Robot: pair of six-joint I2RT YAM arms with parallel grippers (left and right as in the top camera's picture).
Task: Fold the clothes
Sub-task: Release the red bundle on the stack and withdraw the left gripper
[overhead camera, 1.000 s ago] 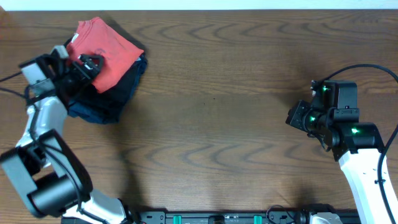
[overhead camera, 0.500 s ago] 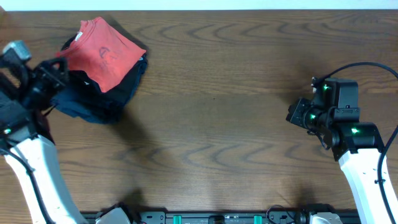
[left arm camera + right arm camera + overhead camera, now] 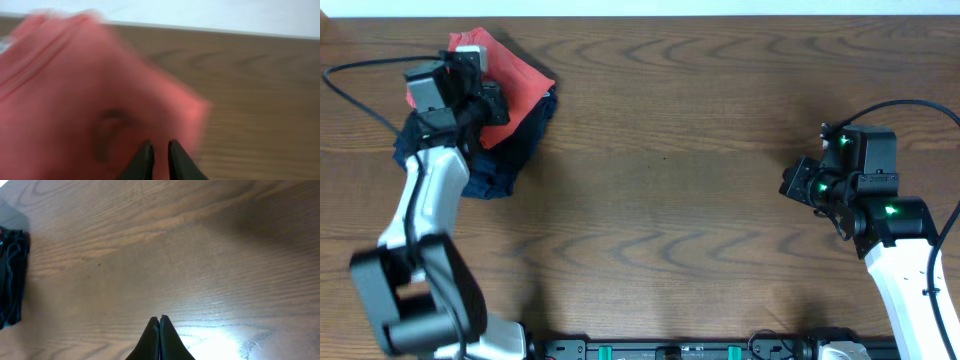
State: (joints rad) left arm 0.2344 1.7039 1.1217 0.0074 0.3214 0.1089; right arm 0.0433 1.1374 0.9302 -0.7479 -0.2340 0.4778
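The left claw (image 3: 159,156) is almost closed. There is only a thin gap between its two fingers, and I can see nothing held in it. It hangs over the red shirt (image 3: 75,100), which looks blurry in the wrist picture.

The shirt (image 3: 520,80) sits at the far left of the table (image 3: 670,150). It looks folded small and lies on top of a pile of dark clothes (image 3: 510,150). One red corner pokes out to the right, over the dark pile.

I think the shirt is soft, light and floppy. It will not break, and cotton is not slippery. But it will bend and droop when lifted. A good place to pinch is an edge or that corner, taking all the layers at once. If the claw takes only the top layer, the fold may come open. It might also catch the dark clothes underneath.

The right claw (image 3: 160,322) is on the right side, well away from the shirt. Its fingers are pressed together and hold nothing. Only bare wood lies under it.
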